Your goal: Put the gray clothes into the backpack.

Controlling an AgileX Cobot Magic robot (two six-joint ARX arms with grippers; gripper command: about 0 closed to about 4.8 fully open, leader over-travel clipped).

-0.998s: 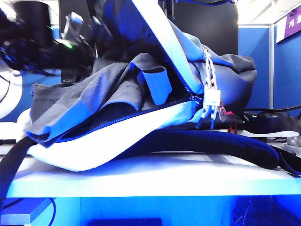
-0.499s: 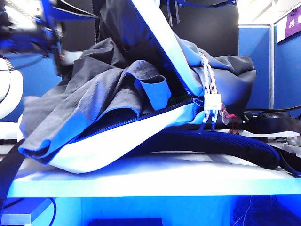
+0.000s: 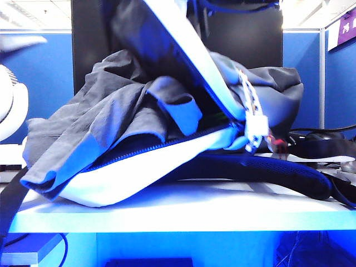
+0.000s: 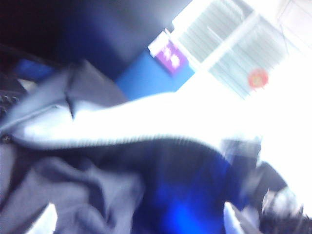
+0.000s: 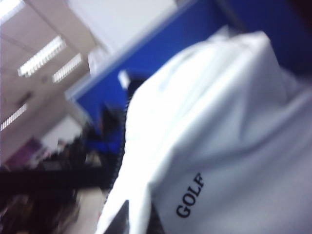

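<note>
Gray clothes (image 3: 105, 128): limp, wrinkled, light; half inside the backpack (image 3: 139, 178), half spilling over its open zipper edge.
Grab point: the bunched overhang at the mouth, probably best pushed inward.
Flap (image 3: 194, 61): raised, held up from above.
Left gripper: jaws seen, wide apart, nothing held.
Right gripper: jaws just seen, clenched on the white flap (image 5: 219, 146).

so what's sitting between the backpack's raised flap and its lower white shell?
The gray clothes, bunched in the open mouth of the backpack and spilling over the zipper edge; exterior view shows it.
</note>
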